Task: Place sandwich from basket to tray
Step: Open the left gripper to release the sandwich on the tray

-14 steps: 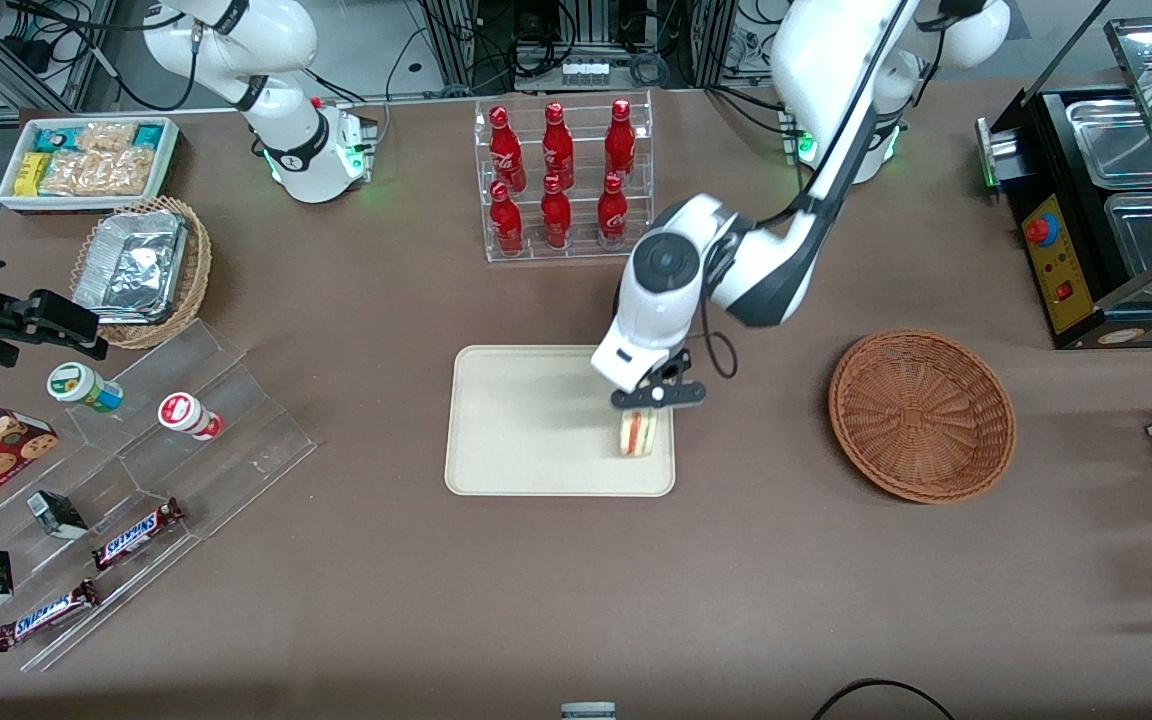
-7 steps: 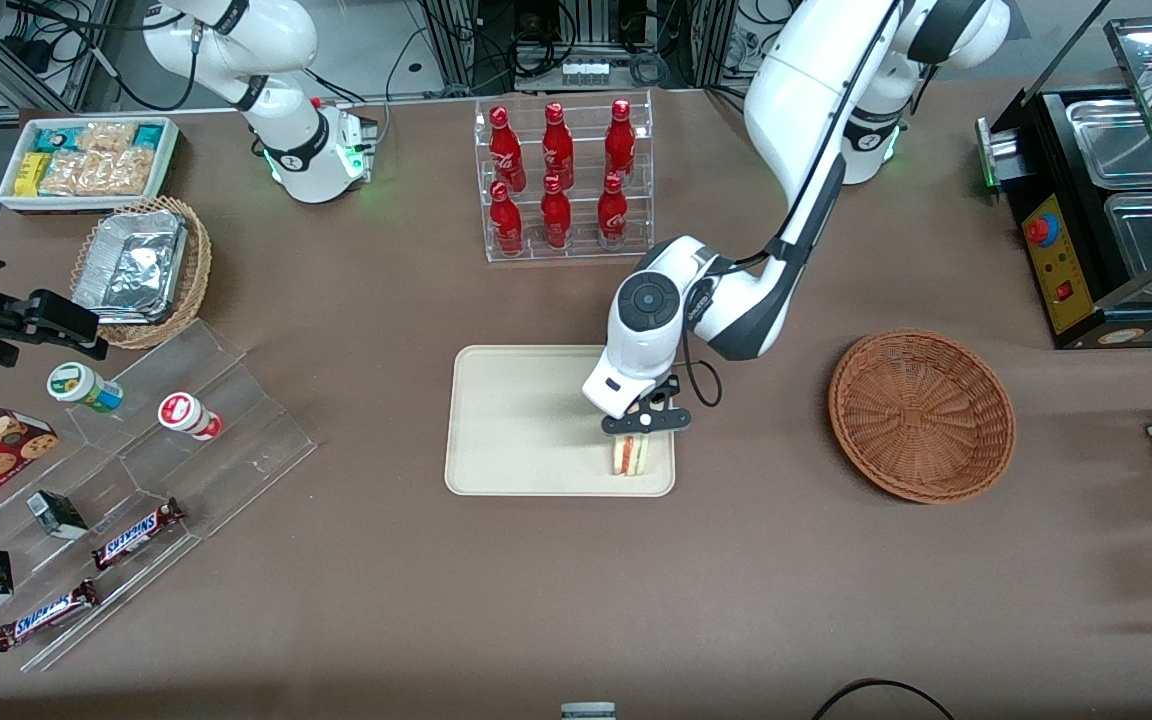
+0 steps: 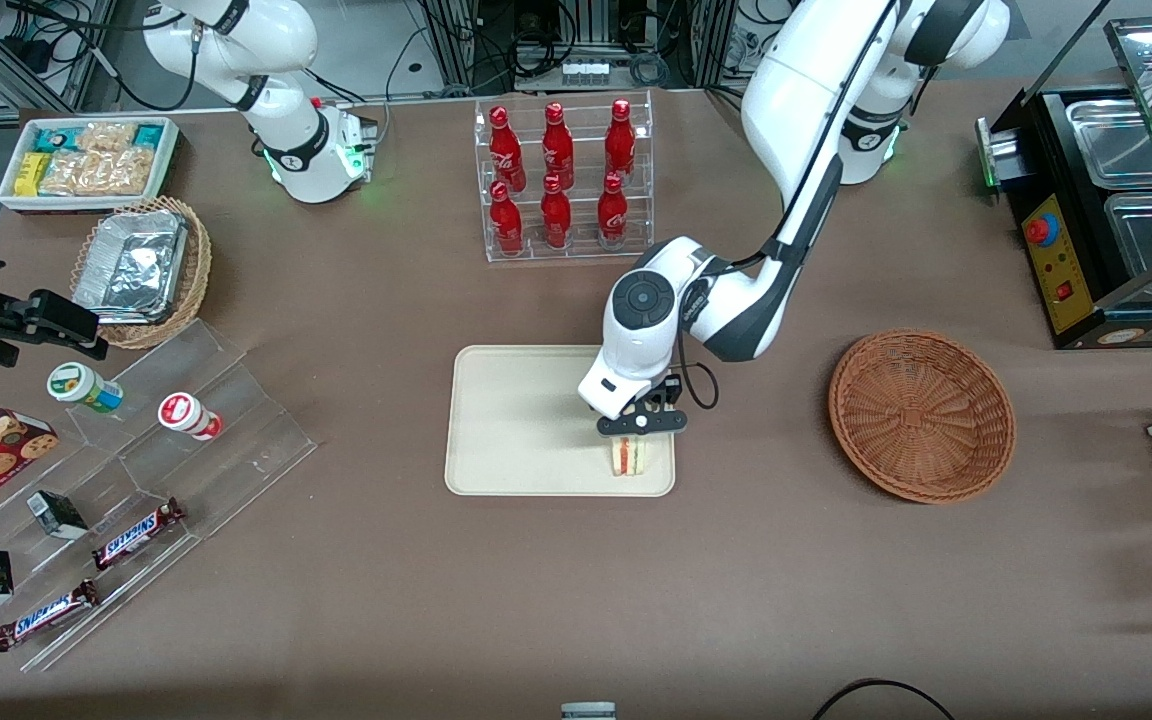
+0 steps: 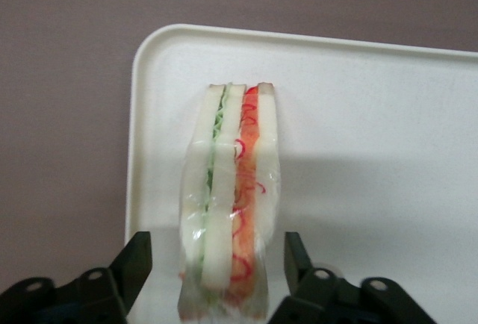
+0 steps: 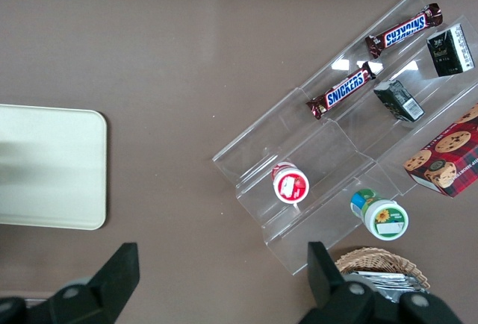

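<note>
Gripper: the left arm's gripper (image 3: 639, 432) hung low over the tray's corner nearest the basket, straddling the sandwich; its fingers (image 4: 138, 260) stood spread, with visible gaps on both sides of the bread, so it had let go
Sandwich: the sandwich (image 3: 632, 455) stood on edge on the tray (image 3: 516, 420), close to the rim nearest the front camera, cut face with red and green filling turned up toward the wrist
Basket: the reddish-brown basket (image 3: 921, 414) sat empty, well apart, toward the working arm's end of the table
Task state: by my judgement the placing was all but done; only a clean retreat was left
Risk: the wedge stood narrow and tall, so a finger brushing it on the way up could tip it flat or nudge it toward the nearby rim; its clear wrap might also cling to a pad, though I could not tell
Wrist view adds: gaps beside both fingers and the separate filling layers (image 4: 243, 182), which the front view hid under the wrist
Front view adds: the sandwich's spot relative to the whole tray and the empty basket, neither of which the wrist view held
</note>
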`<state>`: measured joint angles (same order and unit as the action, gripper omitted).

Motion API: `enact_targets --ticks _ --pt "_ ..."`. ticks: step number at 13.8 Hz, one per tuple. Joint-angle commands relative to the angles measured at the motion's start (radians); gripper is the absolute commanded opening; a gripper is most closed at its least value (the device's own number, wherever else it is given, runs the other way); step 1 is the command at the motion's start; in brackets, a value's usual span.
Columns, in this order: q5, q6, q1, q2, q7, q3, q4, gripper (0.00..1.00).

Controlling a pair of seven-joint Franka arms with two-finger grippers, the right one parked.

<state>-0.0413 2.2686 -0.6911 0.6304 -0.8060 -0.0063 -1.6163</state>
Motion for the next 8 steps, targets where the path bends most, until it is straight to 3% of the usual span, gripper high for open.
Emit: enact_targets --ticks 1,8 --pt "-0.018 -0.202 0.005 -0.185 -0.033 0.014 -0.013 1.0" --pt "-0.015 -0.417 0.165 -0.437 -0.039 0.014 -0.013 1.0"
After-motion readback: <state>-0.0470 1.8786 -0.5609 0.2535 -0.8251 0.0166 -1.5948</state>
